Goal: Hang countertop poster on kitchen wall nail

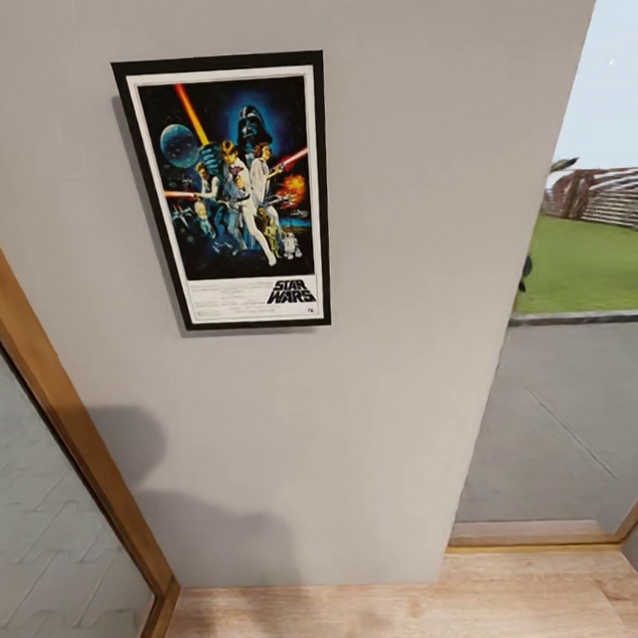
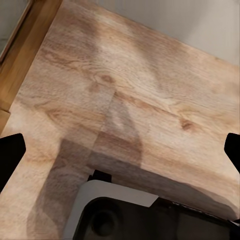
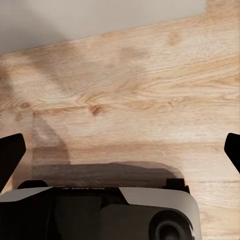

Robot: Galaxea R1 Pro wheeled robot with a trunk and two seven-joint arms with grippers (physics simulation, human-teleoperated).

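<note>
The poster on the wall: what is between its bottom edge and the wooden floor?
Nothing: in the head view, only bare grey wall runs from the poster down to the wooden floor, with soft shadows at its lower left.

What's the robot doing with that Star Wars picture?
Nothing is holding it right now. The poster hangs flat on the grey wall, between a wood-framed glass panel and a window. Both wrist cameras look down at the wooden floor, and each gripper's fingers sit wide apart at the picture's edges, holding nothing.
</note>
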